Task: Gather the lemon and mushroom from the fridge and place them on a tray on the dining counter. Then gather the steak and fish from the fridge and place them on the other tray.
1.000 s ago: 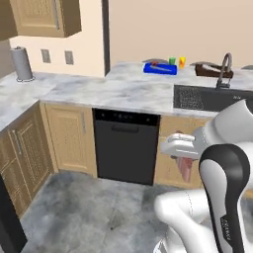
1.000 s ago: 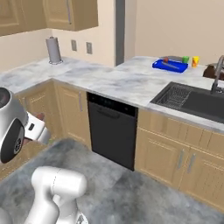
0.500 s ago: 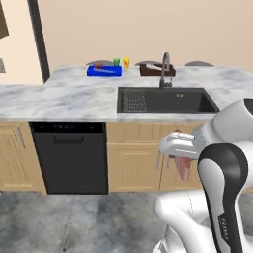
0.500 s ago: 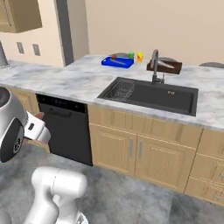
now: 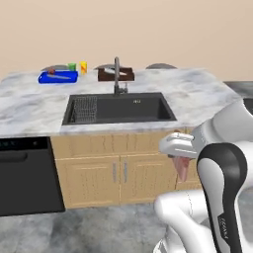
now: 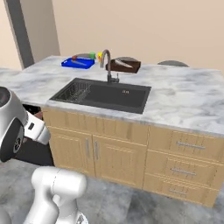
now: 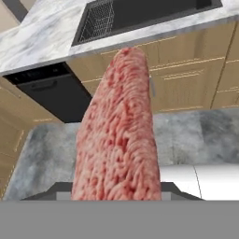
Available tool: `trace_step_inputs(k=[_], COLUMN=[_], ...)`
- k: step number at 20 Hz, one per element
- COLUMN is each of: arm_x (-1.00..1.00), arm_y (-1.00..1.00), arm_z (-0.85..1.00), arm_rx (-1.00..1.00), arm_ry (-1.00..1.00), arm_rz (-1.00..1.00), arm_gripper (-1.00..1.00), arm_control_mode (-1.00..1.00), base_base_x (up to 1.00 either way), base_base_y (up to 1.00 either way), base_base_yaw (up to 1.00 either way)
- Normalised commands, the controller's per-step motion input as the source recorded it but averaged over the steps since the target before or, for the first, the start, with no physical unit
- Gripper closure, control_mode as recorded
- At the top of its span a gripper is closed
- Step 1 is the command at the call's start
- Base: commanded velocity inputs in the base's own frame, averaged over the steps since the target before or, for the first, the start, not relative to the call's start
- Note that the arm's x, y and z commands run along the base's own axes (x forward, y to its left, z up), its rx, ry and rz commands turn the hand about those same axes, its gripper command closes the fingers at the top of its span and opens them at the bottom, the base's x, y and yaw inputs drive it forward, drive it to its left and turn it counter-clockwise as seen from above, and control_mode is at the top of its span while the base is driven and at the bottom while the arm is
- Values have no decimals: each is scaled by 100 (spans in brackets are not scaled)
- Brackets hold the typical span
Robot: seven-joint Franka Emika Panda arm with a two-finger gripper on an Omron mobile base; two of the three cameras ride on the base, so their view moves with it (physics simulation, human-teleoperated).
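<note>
The pincer [image 5: 182, 170] is clenched on the pink marbled steak [image 7: 119, 135], hanging below the hand

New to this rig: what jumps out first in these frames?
The big slab of pink marbled steak held upright in the gripper, running up the middle of the hand view; in the left base view it hangs below the arm in front of the cabinets. Next, the long marble dining counter with its dark sink, and at its far edge the bright blue tray beside the dark brown wooden tray.
</note>
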Motion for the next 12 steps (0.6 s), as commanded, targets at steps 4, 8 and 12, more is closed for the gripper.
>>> trace_step_inputs(k=[4, 8, 12], arm_x=[0, 0, 0], arm_y=[0, 0, 0], arm_z=[0, 0, 0], arm_rx=[0, 0, 0], arm_ry=[0, 0, 0], arm_rz=[0, 0, 0], arm_gripper=[100, 100, 100], arm_control_mode=[100, 100, 100], base_base_x=[40, 35, 30], base_base_y=[-100, -100, -100], base_base_yaw=[-14, -11, -10])
